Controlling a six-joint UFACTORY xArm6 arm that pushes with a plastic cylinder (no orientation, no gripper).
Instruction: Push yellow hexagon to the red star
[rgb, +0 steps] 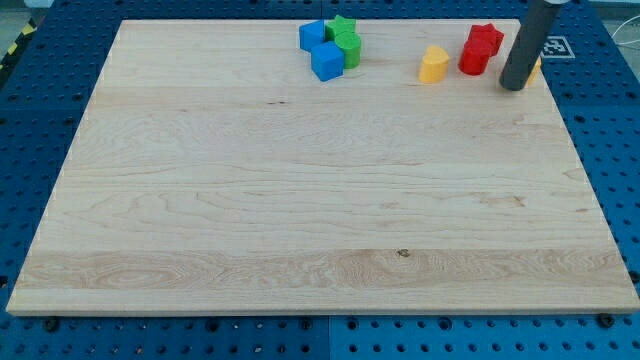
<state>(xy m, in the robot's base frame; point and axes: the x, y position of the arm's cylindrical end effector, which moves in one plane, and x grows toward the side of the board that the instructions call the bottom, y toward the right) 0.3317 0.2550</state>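
**Yellow block beside the red blocks at the top right**

The yellow block (433, 65), its shape unclear, sits near the view's top right on the pale wooden board (300, 200), just left of two red blocks (480, 50). There is no gripper. My tip (513, 86) rests just right of the red blocks, holding nothing. Farther left sit a blue cube and a blue triangle touching green blocks (347, 42).

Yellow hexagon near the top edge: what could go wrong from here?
1. My tip sits to the view's right of the red blocks, and the yellow hexagon lies on their right too, behind the rod. A direct move would likely shove it away from the reds.
2. Everything lies close to the board's top edge; a skewed push could slide a block off.
3. The hexagon peeks from behind the rod; retreating could drag it along.
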